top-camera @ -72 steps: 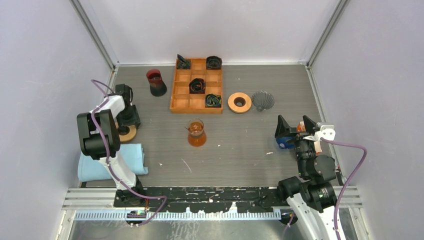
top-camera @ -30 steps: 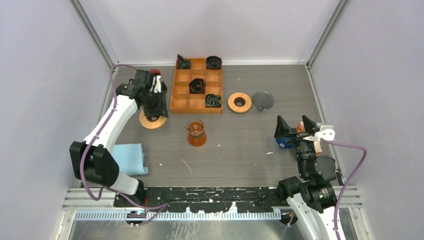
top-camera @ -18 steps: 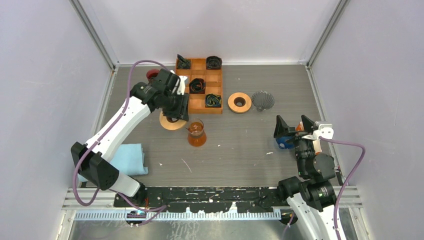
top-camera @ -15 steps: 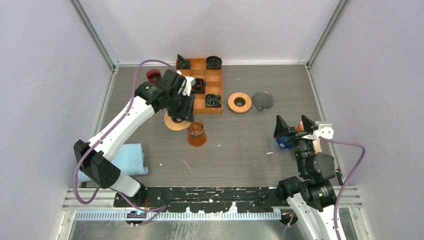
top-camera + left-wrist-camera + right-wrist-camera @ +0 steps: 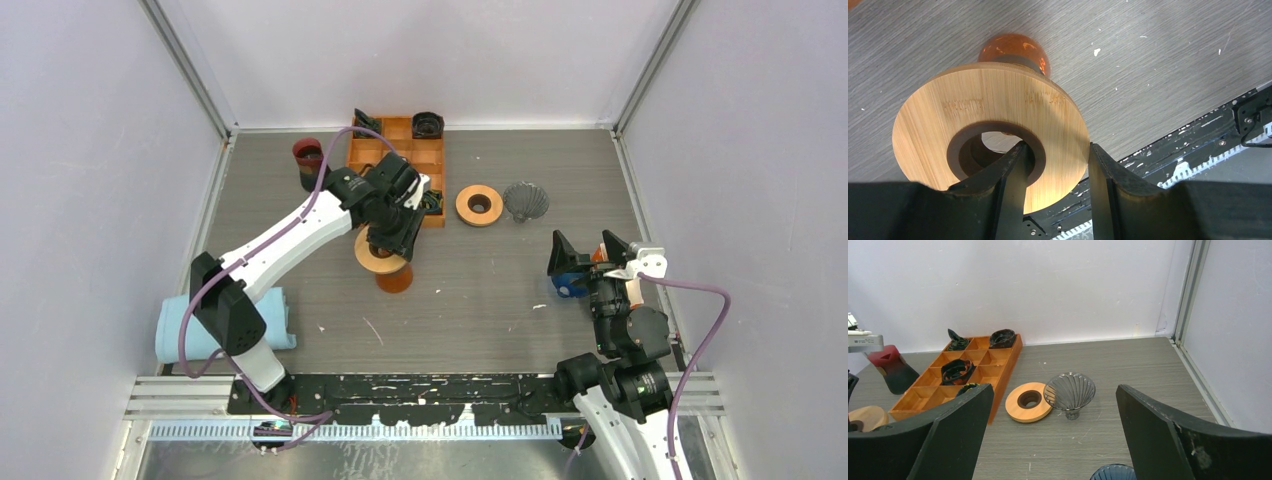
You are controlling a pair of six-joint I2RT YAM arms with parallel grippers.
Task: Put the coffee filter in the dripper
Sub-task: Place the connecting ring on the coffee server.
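**Q:** Jaw status?

**A:** Left gripper: clamped on the band of a wooden ring, one finger through its hole. It is over the amber carafe, just in front of the compartment tray. Right gripper: jaws wide, empty, well right of the tray.

**Q:** Filter and dripper?

**A:** Ribbed glass dripper: right of the tray, beyond a second wooden ring. Filter: not positively identified; the dark folded pieces in the tray may be filters. Expect light, limp material, so pinch one upper edge. The glass is probably fragile and tips easily.

Open table separates the right fingers from tray and dripper.
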